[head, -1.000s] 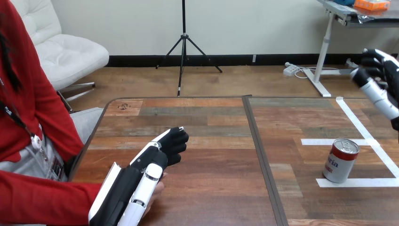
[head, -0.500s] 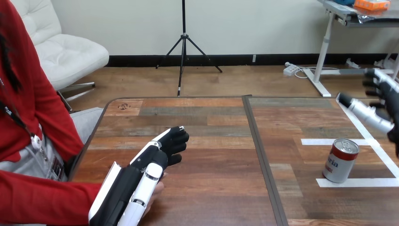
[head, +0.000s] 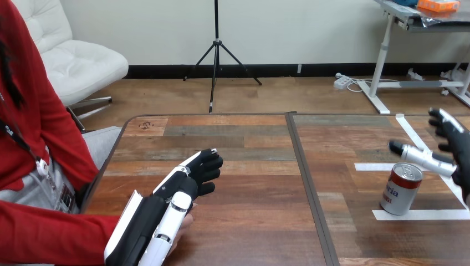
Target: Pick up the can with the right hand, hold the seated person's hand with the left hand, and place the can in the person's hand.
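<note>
hovering right hand (head: 458,153) spread above can (head: 401,189); left hand (head: 200,170) over person's hand (head: 188,220)

Wooden table (head: 249,221), seen from the near side. Its top is patterned in planks of mixed brown, grey and reddish tones, with a dark rim and a rounded far-left corner. A dark seam (head: 308,183) runs from the far edge to the near edge, right of centre, dividing the top into a wider left part and a narrower right part. A small round mark (head: 145,125) sits near the far-left corner. White tape lies on the right part: a long diagonal strip (head: 411,132) slanting from the far edge toward the right, and two crosswise strips, the farther (head: 371,166) and the nearer (head: 432,214), both meeting it.
</note>
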Robot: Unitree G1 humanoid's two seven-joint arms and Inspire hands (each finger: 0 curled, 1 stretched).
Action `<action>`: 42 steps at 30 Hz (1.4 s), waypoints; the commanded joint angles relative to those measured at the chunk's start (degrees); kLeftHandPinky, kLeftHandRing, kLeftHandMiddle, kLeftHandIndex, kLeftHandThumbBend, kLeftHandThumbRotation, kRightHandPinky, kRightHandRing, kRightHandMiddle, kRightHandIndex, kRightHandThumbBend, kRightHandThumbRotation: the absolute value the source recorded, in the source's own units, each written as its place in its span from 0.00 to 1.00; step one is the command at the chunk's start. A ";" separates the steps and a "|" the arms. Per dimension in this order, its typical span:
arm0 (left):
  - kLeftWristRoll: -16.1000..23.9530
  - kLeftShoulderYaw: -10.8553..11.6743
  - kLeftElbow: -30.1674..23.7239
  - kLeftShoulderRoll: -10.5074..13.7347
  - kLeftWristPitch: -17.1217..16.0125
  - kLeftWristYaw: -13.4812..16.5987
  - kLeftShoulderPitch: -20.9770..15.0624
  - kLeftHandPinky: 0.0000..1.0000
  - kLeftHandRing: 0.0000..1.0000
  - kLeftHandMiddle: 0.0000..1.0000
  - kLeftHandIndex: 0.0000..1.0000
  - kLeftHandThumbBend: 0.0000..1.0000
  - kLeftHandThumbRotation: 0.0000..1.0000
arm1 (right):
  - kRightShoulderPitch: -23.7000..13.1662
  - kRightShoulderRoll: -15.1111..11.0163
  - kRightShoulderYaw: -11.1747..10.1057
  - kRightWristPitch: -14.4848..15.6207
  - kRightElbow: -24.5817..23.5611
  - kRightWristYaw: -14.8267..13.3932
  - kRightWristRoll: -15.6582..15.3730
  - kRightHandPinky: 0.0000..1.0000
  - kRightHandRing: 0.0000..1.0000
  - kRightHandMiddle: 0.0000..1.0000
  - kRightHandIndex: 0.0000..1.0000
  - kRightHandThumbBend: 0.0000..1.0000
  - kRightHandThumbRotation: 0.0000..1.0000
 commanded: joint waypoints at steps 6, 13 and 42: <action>-0.31 0.78 -1.21 0.33 -0.12 0.23 -3.46 0.84 0.87 0.86 0.86 0.27 0.99 | -5.70 -1.25 1.36 0.59 2.53 0.58 -0.08 0.87 0.95 0.96 0.98 1.00 0.40; -0.02 0.88 -1.29 0.44 0.04 0.34 -3.56 0.84 0.87 0.86 0.86 0.28 0.99 | -6.03 -1.31 2.11 1.65 3.76 1.35 -0.14 0.86 0.96 0.98 0.99 1.00 0.41; -0.35 1.37 -1.08 1.02 0.08 0.18 -3.96 0.83 0.86 0.85 0.84 0.28 0.97 | -6.12 -0.58 5.43 1.95 6.02 -0.52 -2.34 0.77 0.89 0.93 0.97 1.00 0.43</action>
